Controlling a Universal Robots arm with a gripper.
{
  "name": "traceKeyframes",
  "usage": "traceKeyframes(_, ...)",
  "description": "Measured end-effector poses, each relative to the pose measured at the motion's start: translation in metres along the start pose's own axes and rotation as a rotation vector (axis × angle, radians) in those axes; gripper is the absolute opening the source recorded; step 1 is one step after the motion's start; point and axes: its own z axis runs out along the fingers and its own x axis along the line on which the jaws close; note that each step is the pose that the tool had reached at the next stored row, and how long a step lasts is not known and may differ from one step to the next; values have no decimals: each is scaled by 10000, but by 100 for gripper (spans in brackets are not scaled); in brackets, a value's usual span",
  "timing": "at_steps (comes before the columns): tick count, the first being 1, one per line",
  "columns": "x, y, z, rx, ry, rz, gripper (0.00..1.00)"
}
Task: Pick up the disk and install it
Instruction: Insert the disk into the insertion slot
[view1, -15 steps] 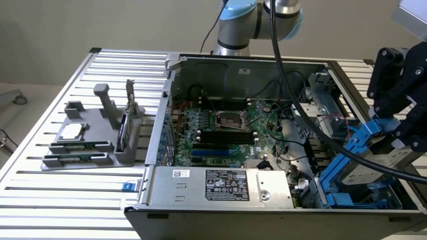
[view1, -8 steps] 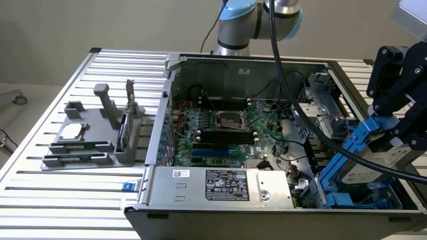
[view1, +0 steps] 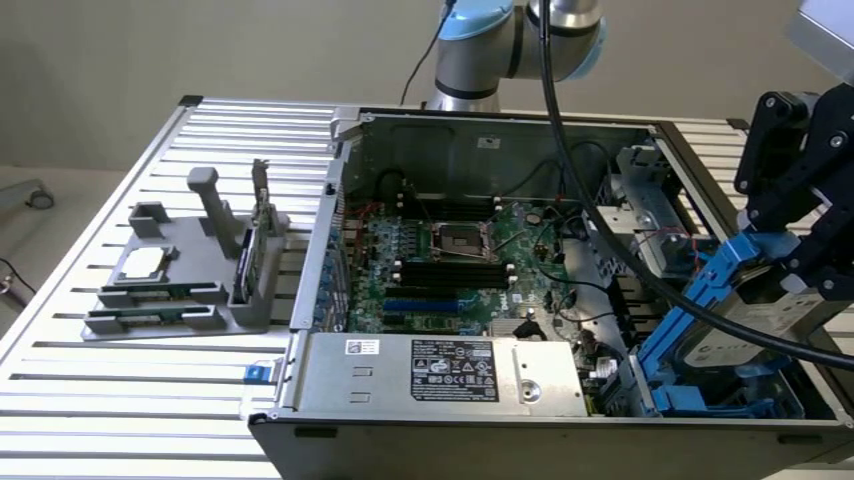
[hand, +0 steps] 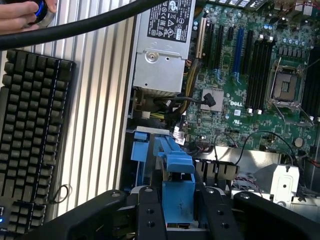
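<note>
- Gripper (hand: 178, 212) clamped on the disk (view1: 754, 315), held tilted over the computer case's drive bay (view1: 681, 395)
- Install step apparently in hand; seating likely needs the rails square with the bay

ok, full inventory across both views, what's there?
table: 1, silver slats, under everything
case: 1, grey, open, on the table
motherboard: 1, green, inside the case
power supply: 1, silver, at the case's near end
disk: 1, silver with blue rails, tilted over the case at the exterior view's right
holder: 1, grey, at the exterior view's left
keyboard: 1, black, on the table
cable: 1, black
hand: 1, by a blue-lit button
arm: 1, grey-blue, behind the case
jaws: 1 pair, black, closed on the disk
</note>
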Motion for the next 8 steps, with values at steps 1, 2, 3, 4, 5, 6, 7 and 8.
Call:
traceKeyframes(1,1,0,0,0,0,0,33)
traceKeyframes(2,1,0,0,0,0,1,33)
traceKeyframes(3,2,-2,-1,-1,0,3,33)
traceKeyframes(4,3,-5,-1,-1,1,8,33)
traceKeyframes(5,3,-8,-2,-1,1,19,33)
traceKeyframes(6,4,-12,-3,1,1,35,33)
traceKeyframes(7,4,-16,-6,3,1,53,33)
traceKeyframes(8,4,-19,-11,4,-4,70,33)
